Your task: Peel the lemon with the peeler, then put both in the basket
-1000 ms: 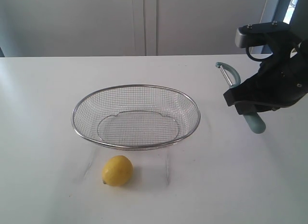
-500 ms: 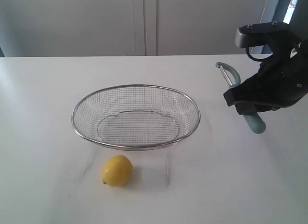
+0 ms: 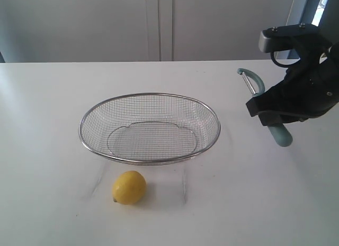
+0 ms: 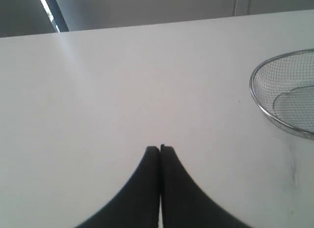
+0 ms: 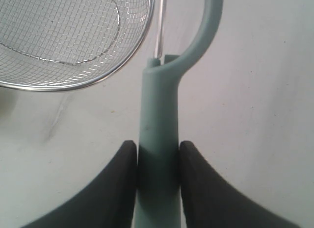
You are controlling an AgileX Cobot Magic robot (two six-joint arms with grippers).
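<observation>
In the exterior view, the small yellow oval lemon (image 3: 129, 187) lies on the white table (image 3: 47, 98), just on the near side of the wide silver wire-mesh basket (image 3: 150, 94), which holds nothing. Far to the right, the black right gripper (image 3: 270, 119) covers the middle of the slim teal-blue plastic peeler (image 3: 279, 135). The peeler's curved head points to the far side. The right gripper has not moved during the last second, so I judge the arm is pausing on its grasp and peeling has not begun.

In the left wrist view, the left gripper (image 4: 160, 148) has its two fingers pressed together with nothing between them, over bare table to the left of the basket (image 4: 255, 90).

In the right wrist view, the right gripper (image 5: 157, 149) clamps the peeler (image 5: 158, 105) by its handle, one finger on each side. The basket (image 5: 98, 79) rim is just beside it. The peeler is already lifted.
</observation>
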